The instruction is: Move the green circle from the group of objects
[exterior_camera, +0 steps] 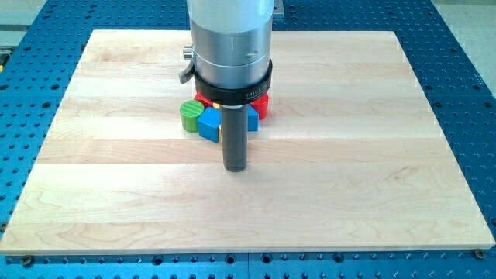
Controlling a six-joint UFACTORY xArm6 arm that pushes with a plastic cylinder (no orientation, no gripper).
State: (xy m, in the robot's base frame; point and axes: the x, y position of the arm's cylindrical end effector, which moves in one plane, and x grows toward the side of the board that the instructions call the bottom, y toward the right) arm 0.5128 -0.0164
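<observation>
The green circle (190,115) sits at the left end of a tight cluster of blocks near the board's middle, touching a blue block (209,124) on its right. Red blocks show behind it (203,100) and at the cluster's right (262,106). Another blue block (252,117) and a sliver of yellow (219,130) peek out beside the rod. My tip (235,167) rests on the board just below the cluster, to the lower right of the green circle and apart from it. The arm's body hides the back of the cluster.
The wooden board (116,194) lies on a blue perforated table (465,93). The arm's grey cylinder (232,46) stands over the cluster at the view's top.
</observation>
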